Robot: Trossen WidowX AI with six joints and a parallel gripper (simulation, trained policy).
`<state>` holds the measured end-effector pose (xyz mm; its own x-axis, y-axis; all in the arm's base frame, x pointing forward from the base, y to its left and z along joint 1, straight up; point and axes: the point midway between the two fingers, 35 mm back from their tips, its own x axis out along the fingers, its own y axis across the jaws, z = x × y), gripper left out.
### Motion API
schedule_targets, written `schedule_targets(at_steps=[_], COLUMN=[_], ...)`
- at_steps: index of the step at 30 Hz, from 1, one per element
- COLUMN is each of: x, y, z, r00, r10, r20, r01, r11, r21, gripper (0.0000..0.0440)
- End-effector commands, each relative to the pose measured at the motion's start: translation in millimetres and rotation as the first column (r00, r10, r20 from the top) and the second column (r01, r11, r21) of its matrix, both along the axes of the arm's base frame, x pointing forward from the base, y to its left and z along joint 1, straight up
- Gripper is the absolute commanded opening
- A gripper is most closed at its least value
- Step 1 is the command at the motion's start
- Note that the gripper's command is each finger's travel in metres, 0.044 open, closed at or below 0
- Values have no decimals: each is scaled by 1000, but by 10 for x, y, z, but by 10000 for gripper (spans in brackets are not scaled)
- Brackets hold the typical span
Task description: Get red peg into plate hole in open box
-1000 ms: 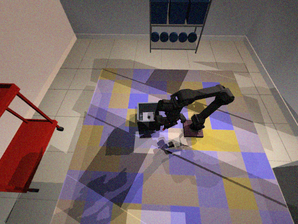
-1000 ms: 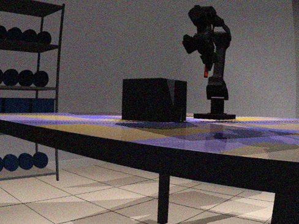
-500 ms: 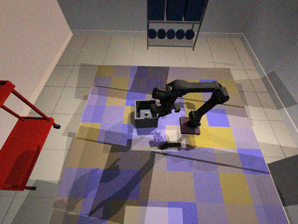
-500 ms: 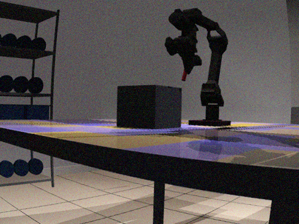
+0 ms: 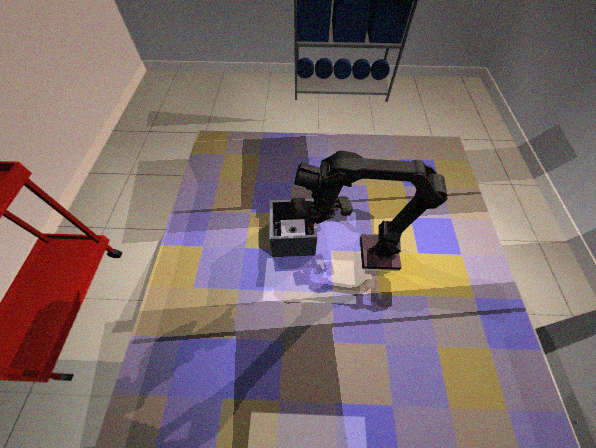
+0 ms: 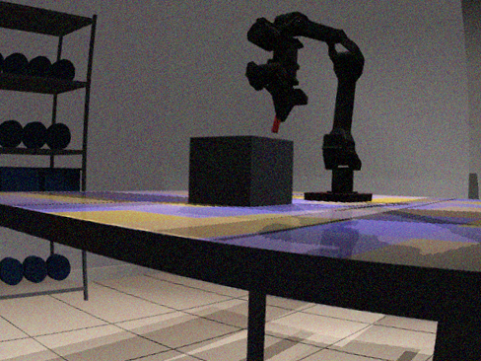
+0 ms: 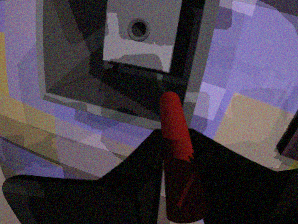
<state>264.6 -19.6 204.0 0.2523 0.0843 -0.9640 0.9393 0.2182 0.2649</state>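
Note:
My gripper [image 5: 314, 220] [image 6: 280, 117] [image 7: 173, 136] is shut on the red peg [image 6: 275, 126] [image 7: 175, 117]. The peg points down, near upright, its lower end a little above the rim of the dark open box [image 5: 293, 246] [image 6: 224, 169] [image 7: 203, 45]. In the wrist view the peg's tip shows against the box's near right inner corner, off to one side of the hole. The pale plate [image 5: 300, 225] [image 7: 120, 45] lies inside the box, and its round hole [image 5: 293, 229] [image 7: 138, 29] shows empty. The peg's upper part is between the dark fingers.
The box walls stand up around the plate. The arm's base plate [image 5: 367, 257] [image 6: 361, 198] stands to the right of the box on the patchwork-coloured table top [image 5: 360, 370]. A red cart [image 5: 45, 285] and a shelf rack [image 5: 350, 45] [image 6: 86, 109] stand away from the table.

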Motion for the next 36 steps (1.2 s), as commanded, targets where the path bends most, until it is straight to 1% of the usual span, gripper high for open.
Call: schedule_targets(at_steps=[1,7,20,36], x=[65,159,348,564], y=[-92,-224,-441,-438], z=[-27,-100,-394,-770], r00=[1000,1000,998,994], r10=[-4,-7,11,85], r20=[-12,-26,-61,-66], r01=[4,7,-9,-80], r11=[1000,1000,1000,995], r21=[4,7,22,63], gripper=[0,0,0,1])
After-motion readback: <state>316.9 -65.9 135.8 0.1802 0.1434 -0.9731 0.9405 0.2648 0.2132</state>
